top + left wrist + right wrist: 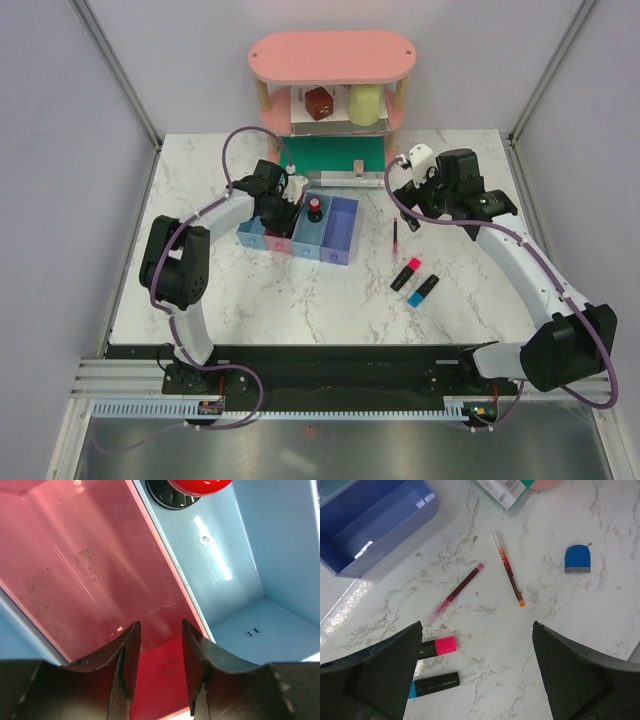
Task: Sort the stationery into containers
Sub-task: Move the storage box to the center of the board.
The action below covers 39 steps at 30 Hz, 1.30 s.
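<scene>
distance favours the right gripper (476, 630), spread wide and empty high up and to the right of the pink-tipped red pen (454, 596), which lies slanted on the marble table (570, 630), while the left gripper (160, 624) hangs slightly parted over the pink bin (75, 570).

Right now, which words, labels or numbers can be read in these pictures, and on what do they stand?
None can be read in any view.
On the blue-ended highlighter: pale print along the black barrel, too small to read.
On the green book: dark print on its white edge, too blurred to read.
</scene>
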Tool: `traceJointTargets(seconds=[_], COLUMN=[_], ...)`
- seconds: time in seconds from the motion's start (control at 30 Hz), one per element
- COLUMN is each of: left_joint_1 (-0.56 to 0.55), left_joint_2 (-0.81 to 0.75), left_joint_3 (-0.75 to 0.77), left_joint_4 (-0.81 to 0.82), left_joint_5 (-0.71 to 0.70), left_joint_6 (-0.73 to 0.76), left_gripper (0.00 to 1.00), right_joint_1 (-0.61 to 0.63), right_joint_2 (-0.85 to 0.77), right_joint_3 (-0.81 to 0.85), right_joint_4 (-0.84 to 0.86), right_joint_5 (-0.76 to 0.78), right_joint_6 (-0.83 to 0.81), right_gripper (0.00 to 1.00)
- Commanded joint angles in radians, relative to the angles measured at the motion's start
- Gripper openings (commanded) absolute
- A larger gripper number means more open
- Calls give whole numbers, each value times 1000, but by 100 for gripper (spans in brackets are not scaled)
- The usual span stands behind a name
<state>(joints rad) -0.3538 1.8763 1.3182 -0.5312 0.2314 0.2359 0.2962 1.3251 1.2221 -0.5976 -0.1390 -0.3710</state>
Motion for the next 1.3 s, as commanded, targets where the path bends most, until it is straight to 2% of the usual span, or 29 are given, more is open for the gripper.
traceJointTargets(seconds=[0.0,0.23,0.57,0.77,1.1,1.2,1.27], left_joint_1=[-39,-45,-60,-60,-54,-50,-48], left_joint_2=[18,23,-52,-126,-270,-321,-341], left_joint_3=[-17,21,88,125,122,116,107], left_joint_4=[-62,-133,-199,-246,-332,-340,-343], left_joint_5=[118,151,191,167,184,172,151], left_joint_6=[-38,-78,-110,-93,-12,25,46], left_gripper=[47,47,48,50,51,58,66], right_joint_1=[-55,-169,-181,-155,-37,-19,-8], right_joint_2=[55,184,298,353,519,575,611], right_joint_3=[8,65,129,157,201,229,249], right_joint_4=[79,111,194,281,452,493,519], right_joint_5=[33,16,-73,-102,-41,-34,-33], right_joint_6=[-2,-12,67,138,211,245,262], right_gripper=[98,98,98,95,90,89,89])
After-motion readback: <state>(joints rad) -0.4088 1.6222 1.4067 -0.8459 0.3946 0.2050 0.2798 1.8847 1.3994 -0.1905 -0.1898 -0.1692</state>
